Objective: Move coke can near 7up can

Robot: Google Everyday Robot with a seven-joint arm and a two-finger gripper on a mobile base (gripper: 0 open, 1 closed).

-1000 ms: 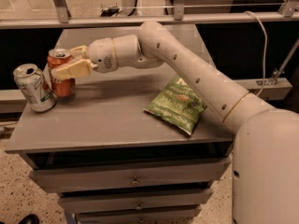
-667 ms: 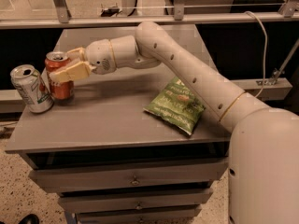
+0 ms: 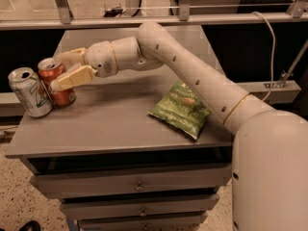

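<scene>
The coke can, red-orange with a silver top, stands upright on the grey table at its left edge. The 7up can, silver-white with green lettering, stands right beside it on the left, touching or nearly touching. My gripper reaches in from the right. One cream finger lies across the coke can's front and the other finger is behind it, but the gripper is open, not shut on the coke can.
A green chip bag lies on the table's right half, under my arm. The table is a drawer cabinet with a drawer front below. A metal rail runs behind the table.
The gripper and the coke can have shifted slightly left, staying beside the 7up can. The grip on the can has opened.
</scene>
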